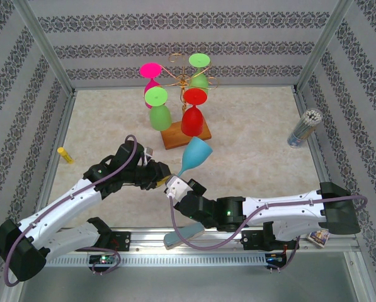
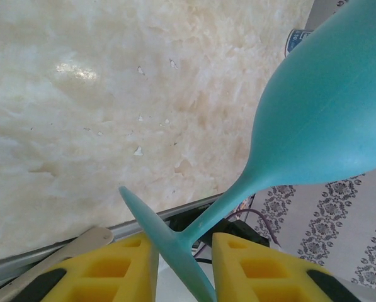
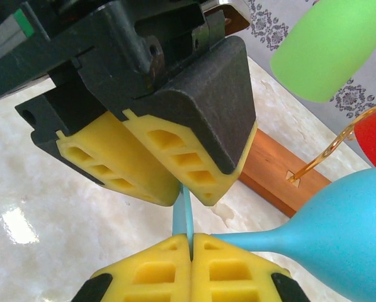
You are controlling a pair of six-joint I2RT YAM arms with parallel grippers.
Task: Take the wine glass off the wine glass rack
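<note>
Okay, right gripper (image 3: 189,242) clenches the wine glass (image 1: 196,153) foot; left gripper (image 2: 184,244) grip unclear, so keep firm hold, near of wine glass rack (image 1: 175,138).

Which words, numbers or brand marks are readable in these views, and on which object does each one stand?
No text can be read in any view.
Label on the can of straws: it has some print, but this is too blurred to read.
Small card at the near right corner: it has a picture or print, but this is too small to read.
</note>
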